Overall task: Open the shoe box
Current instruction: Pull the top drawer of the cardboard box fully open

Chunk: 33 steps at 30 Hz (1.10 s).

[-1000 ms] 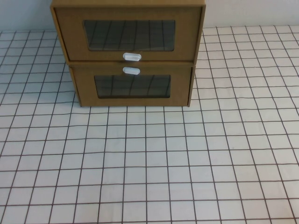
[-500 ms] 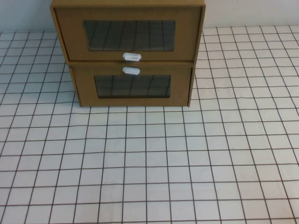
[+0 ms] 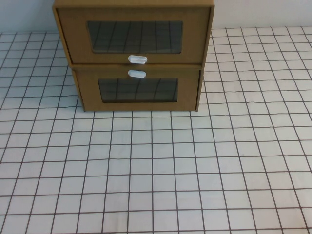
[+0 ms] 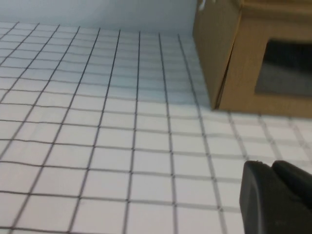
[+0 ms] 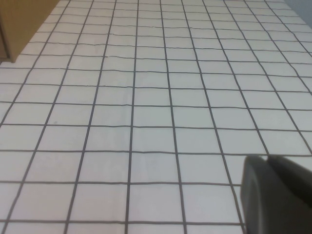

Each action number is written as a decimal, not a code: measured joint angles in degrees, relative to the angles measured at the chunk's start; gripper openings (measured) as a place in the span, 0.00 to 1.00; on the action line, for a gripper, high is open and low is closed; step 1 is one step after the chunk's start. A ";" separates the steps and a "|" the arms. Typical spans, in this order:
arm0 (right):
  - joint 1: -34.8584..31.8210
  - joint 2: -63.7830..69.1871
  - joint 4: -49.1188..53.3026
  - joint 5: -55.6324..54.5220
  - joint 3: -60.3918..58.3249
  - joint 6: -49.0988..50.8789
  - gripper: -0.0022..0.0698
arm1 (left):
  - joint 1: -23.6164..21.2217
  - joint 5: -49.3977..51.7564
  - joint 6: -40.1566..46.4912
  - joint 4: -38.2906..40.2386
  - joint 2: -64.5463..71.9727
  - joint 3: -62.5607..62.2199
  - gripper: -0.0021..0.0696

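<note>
Though nothing has shifted, the shoe box (image 3: 134,56) sits shut at the bench's (image 3: 219,170) far edge, opening not begun. The right end effector (image 5: 269,168) hangs clenched and empty over the bench to the box's right. The left end effector (image 4: 271,170) hangs to its left, and I cannot tell its state.

- Light is even & diffuse, fairly bright; no hot spots on the white gridded table (image 3: 195,170).
- Source direction can't be told; shadows are too weak.
- Shoe box (image 3: 134,56) casts only a thin, soft shadow along its base in the high view, a bit darker at its left corner.
- Box windows (image 3: 135,36) look dark w/ grid lines mirrored in them: reflection, no harsh glare.
- High view is the sharpest; grid lines look a touch bowed nr the frame edges, lens or cloth can't tell.
- Left wrist view is soft overall; the box edge is blurred, and the left gripper (image 4: 273,170) is a dark, out-of-focus shape.
- Right wrist view: grid is crisper; the right gripper (image 5: 273,175) is a blurred black mass w/ no detail.
</note>
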State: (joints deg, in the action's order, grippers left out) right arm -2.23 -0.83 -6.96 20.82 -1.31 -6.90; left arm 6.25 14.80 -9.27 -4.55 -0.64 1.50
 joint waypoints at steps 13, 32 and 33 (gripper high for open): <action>0.00 0.00 0.00 0.00 0.00 0.00 0.01 | 0.00 -14.80 -22.31 2.61 0.00 0.00 0.03; 0.00 0.00 0.00 0.00 0.00 0.00 0.01 | 0.00 26.88 21.02 21.86 39.41 -45.60 0.03; 0.00 0.00 0.00 0.00 0.00 0.00 0.01 | 0.00 28.05 23.56 22.81 42.70 -48.72 0.03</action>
State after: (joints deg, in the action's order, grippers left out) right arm -2.23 -0.83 -6.96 20.82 -1.31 -6.90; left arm 6.25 42.85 14.29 18.26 42.06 -47.22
